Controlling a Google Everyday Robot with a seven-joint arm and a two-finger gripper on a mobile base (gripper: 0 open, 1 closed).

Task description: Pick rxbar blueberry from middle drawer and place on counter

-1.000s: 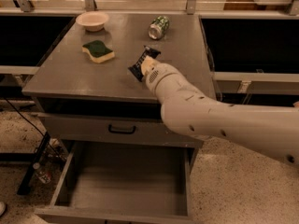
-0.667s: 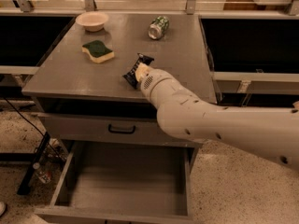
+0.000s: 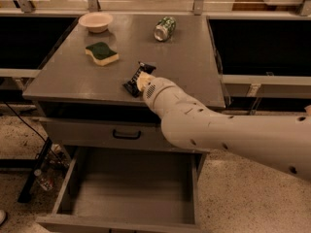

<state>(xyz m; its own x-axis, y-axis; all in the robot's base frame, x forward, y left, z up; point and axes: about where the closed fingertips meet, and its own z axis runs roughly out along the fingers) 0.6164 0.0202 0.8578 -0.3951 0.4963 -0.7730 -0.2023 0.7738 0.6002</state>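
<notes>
My gripper (image 3: 137,80) is at the front middle of the counter (image 3: 189,62), at the end of my white arm that reaches in from the right. It is shut on the rxbar blueberry (image 3: 134,81), a dark flat bar held low over or on the counter top; my wrist covers part of it. Whether the bar touches the surface I cannot tell. The middle drawer (image 3: 131,191) is pulled open below, and its grey floor is bare.
A green-topped yellow sponge (image 3: 102,53), a pale bowl (image 3: 95,21) and a tipped green can (image 3: 164,28) lie on the counter further back. A closed drawer front with a black handle (image 3: 126,135) sits above the open drawer. A bottle (image 3: 41,178) lies on the floor at left.
My gripper has moved left and toward the counter's front edge, carrying the dark bar with it. The drawer and the other counter objects have not moved.
</notes>
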